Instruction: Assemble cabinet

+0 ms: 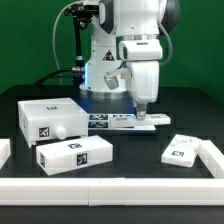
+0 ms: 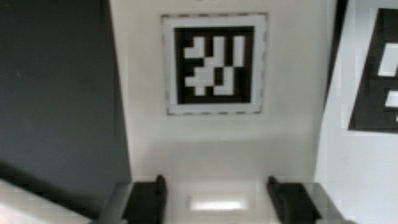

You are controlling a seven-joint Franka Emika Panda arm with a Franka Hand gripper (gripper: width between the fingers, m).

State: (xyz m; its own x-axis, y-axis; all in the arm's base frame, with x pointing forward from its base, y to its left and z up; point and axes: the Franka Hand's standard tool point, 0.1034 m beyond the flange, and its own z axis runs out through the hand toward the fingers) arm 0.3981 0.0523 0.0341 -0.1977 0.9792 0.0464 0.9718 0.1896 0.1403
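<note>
The cabinet (image 1: 48, 116) is the large white tagged box at the exterior view's left, with a small round knob (image 1: 62, 130) on its front. My gripper (image 1: 144, 110) reaches straight down at the centre, onto a flat white panel (image 1: 157, 119) held just above the table. In the wrist view this panel (image 2: 217, 135) runs long and carries one black-and-white tag (image 2: 217, 65). My gripper (image 2: 217, 196) straddles the panel's middle. Both dark fingers (image 2: 150, 196) press against white material that fills the gap between them.
The marker board (image 1: 105, 121) lies just beside the panel. A long white tagged block (image 1: 75, 153) sits in front of the cabinet. A small flat tagged piece (image 1: 182, 151) lies at the exterior view's right. A low white wall (image 1: 110, 186) borders the table's front and sides.
</note>
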